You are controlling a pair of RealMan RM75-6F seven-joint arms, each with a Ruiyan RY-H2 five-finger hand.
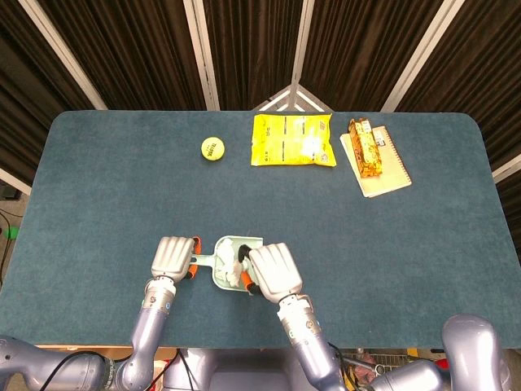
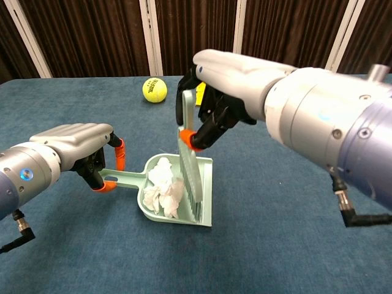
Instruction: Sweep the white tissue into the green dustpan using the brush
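The white tissue (image 2: pixel 163 187) lies crumpled inside the green dustpan (image 2: pixel 205 195), near the desk's (image 1: pixel 98 187) front edge. The brush (image 2: pixel 190 177) stands upright with its bristles in the dustpan, just beside the tissue. The right robot hand (image 2: pixel 223 101) has its fingers wrapped around the brush handle above the dustpan; the left robot hand (image 2: pixel 79 147) clasps the dustpan's handle. Far behind the dustpan rest a tennis ball (image 1: pixel 212 148) and a yellow packet (image 1: pixel 292 140)
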